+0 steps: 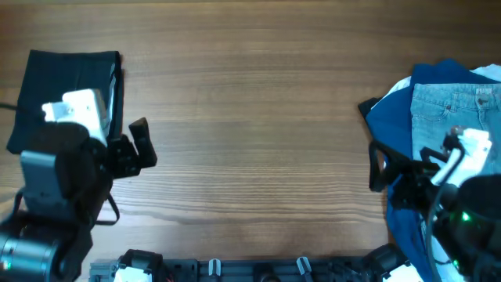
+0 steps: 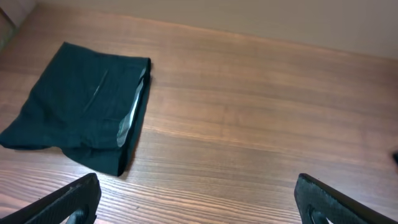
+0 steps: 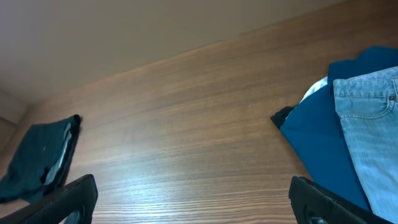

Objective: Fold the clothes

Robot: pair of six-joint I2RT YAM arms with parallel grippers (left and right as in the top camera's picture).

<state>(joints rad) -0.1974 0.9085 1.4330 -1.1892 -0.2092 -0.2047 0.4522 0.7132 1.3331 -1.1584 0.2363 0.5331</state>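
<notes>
Your black folded garment lies flat at the left end of the wooden table, with pale lining showing along its right edge and nothing gripping it. Left gripper sits just beside its near right corner, jaws spread wide and empty; right gripper is likewise wide and empty. At the right end, light blue jeans lie on a royal blue garment, well apart from the black one.

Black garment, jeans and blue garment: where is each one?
black garment (image 2: pixel 74 106), left wrist view, middle of its top layer.
jeans (image 1: pixel 445 111), overhead view, front panel below the waistband.
blue garment (image 3: pixel 317 137), right wrist view, part left of the jeans.
</notes>
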